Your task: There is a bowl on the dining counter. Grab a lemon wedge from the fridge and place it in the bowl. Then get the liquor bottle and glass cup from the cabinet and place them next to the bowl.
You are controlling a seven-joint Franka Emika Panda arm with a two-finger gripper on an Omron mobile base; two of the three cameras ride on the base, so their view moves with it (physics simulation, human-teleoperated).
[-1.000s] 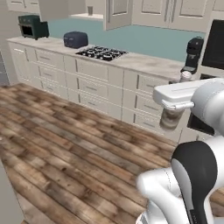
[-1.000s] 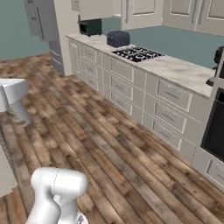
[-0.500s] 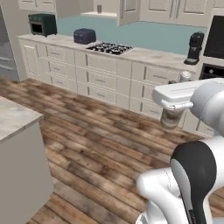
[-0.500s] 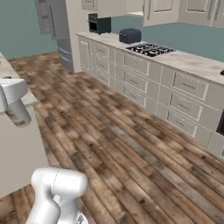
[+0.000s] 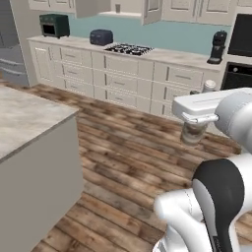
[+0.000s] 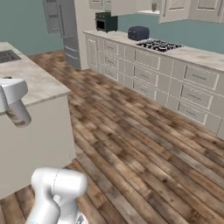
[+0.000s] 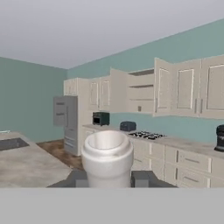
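1. Liquor bottle (image 7: 107, 158): clamped upright between gripper (image 7: 107, 178) fingers, carried above floor, near dining counter (image 5: 29, 115).
2. Handling, judged: rigid, smooth, slippery, breakable; body grip preferable to cap.

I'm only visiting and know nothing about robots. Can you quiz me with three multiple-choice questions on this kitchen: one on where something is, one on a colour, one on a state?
1. Where is the stove top?
A. On the floor
B. On the far counter, between the toaster and the coffee machine
C. Inside the oven

2. What colour is the wall behind that counter?
A. Red
B. Black
C. Pale teal

3. What are the fingers doing?
A. Shut on the liquor bottle
B. Open and empty
C. Shut on a plate

Answers: 1 B, the burners sit between those two appliances. 2 C, the left base view shows teal there. 3 A, the hand view shows the pale neck clamped between them.
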